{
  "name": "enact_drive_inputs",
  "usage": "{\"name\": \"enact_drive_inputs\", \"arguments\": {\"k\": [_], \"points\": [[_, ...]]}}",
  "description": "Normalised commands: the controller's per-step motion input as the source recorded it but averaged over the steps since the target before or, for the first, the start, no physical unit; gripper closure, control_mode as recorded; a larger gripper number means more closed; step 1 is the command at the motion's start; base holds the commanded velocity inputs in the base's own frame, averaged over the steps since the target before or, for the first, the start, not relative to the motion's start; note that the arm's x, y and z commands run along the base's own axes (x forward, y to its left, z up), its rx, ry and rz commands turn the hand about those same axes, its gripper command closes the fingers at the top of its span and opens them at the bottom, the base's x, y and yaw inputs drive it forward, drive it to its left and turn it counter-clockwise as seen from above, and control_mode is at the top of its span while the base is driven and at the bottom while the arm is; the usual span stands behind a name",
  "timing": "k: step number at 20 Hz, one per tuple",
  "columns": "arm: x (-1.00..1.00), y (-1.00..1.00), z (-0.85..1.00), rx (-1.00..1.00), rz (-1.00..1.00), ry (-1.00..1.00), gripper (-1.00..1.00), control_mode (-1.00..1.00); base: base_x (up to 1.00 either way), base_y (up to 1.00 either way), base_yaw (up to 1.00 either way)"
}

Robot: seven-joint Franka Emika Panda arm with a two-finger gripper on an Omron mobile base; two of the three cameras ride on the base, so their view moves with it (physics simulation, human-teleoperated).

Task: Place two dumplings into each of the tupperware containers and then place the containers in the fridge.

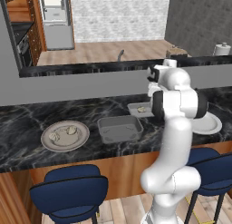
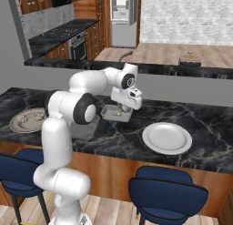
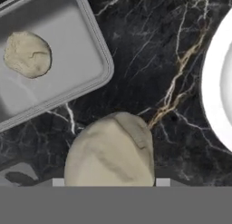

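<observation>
In the left base view, a beige plate [image 1: 65, 136] is being shown at the lower left of the black marble counter [image 1: 27, 123], with two dumplings [image 1: 71, 129] lying on it. The darker tray [image 1: 119, 129] is sitting at the centre of the frame, and the lighter tray [image 1: 137, 109] is lying just behind it to the right, partly hidden by the arm, with one dumpling [image 1: 141, 109] inside. A white plate [image 1: 210, 125] is peeking out at the right behind the arm, and the fridge [image 1: 56, 19] is standing at the upper left with its door open. In the right base view, the gripper [image 2: 124, 108] is being held just above the lighter tray [image 2: 110, 112] at the centre of the frame; whether its jaws are gripping anything cannot be told here. The white plate [image 2: 166, 138] is lying right of centre, the beige plate [image 2: 26, 120] at the left edge, and the fridge [image 2: 123, 17] at the top. In the hand view, a large dumpling [image 3: 110, 150] is being held between the jaws at the bottom centre, the jaws standing partly apart around it. The lighter tray [image 3: 93, 51] is occupying the upper left with one dumpling [image 3: 27, 54] in it, and the white plate [image 3: 213, 91] is showing at the right edge.
</observation>
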Motion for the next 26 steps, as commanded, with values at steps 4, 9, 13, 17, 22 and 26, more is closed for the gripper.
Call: {"name": "enact_drive_inputs", "arguments": {"k": [4, 9, 13, 17, 22, 26], "points": [[0.59, 0.23, -0.11, 0.06, 0.0, 0.0, 1.0, -1.0, 0.0, 0.0, 0.0], [0.51, 0.18, -0.26, 0.0, 0.0, 0.0, 1.0, -1.0, 0.0, 0.0, 0.0], [0.45, 0.13, -0.32, 0.0, 0.0, 0.0, 1.0, -1.0, 0.0, 0.0, 0.0], [0.42, 0.0, -0.38, 0.0, 0.0, 0.0, 1.0, -1.0, 0.0, 0.0, 0.0], [0.41, 0.0, -0.39, 0.0, 0.0, 0.0, 1.0, -1.0, 0.0, 0.0, 0.0], [0.4, 0.0, -0.35, 0.0, 0.0, 0.0, 1.0, -1.0, 0.0, 0.0, 0.0]]}}
